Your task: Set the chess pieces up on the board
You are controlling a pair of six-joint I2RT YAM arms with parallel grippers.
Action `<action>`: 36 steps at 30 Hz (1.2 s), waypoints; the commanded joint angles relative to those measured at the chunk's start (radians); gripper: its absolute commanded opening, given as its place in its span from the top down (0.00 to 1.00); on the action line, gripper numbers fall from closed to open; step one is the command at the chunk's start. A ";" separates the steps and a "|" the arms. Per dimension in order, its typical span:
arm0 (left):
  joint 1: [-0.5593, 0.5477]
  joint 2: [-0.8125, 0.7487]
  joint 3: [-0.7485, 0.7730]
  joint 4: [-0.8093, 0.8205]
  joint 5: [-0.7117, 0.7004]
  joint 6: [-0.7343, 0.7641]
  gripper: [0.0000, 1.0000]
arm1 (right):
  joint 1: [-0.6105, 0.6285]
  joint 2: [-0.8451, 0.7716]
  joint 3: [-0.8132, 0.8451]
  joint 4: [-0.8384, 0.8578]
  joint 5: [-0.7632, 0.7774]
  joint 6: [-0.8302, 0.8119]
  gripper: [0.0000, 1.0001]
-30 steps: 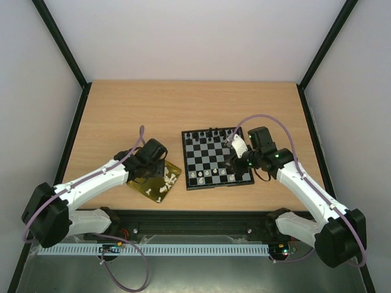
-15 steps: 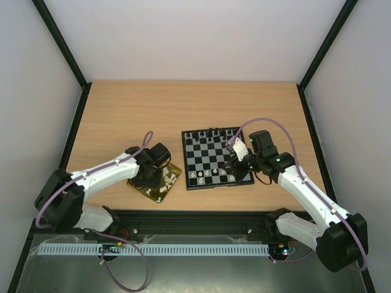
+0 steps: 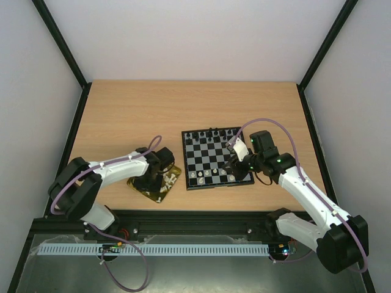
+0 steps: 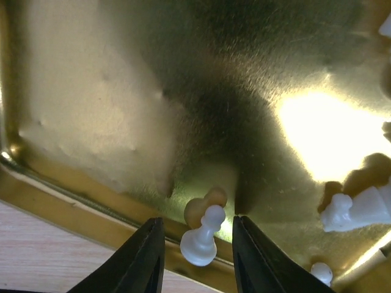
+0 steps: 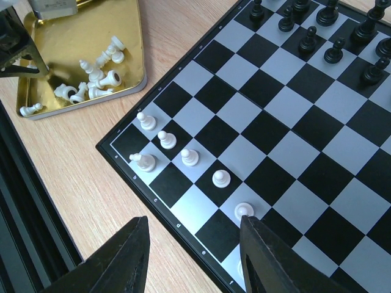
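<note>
We see the board [image 3: 217, 158] with several white chess pieces [image 5: 189, 157] in its near rows. The right gripper [image 5: 192, 256] hangs open above it, barely moved. The left gripper [image 4: 198, 244] has sunk into the gold tray [image 4: 91, 91], its jaws spread around a white pawn [image 4: 200, 239] by the rim.

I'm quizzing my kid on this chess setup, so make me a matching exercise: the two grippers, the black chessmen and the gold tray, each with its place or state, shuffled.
1. left gripper
2. right gripper
3. black chessmen
4. gold tray

A. on the far rows of the board
B. open above the board's near edge
C. on the table, holding loose white pieces
D. open either side of a white pawn

Pairs: 1-D, 2-B, 3-A, 4-C.
</note>
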 commanded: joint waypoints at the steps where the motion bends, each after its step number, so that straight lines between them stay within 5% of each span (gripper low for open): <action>1: -0.007 0.038 0.006 0.004 0.005 0.014 0.70 | -0.001 -0.004 -0.014 -0.003 -0.022 -0.004 0.57; 8: -0.019 0.076 0.010 0.036 0.030 0.033 0.85 | -0.001 -0.001 -0.015 -0.004 -0.022 -0.007 0.57; 18: -0.018 0.141 0.063 0.116 0.044 0.067 0.90 | -0.002 0.006 -0.019 -0.006 -0.019 -0.008 0.57; 36: -0.023 0.083 0.019 0.104 0.053 0.050 0.80 | -0.001 0.021 -0.020 -0.003 -0.015 -0.011 0.57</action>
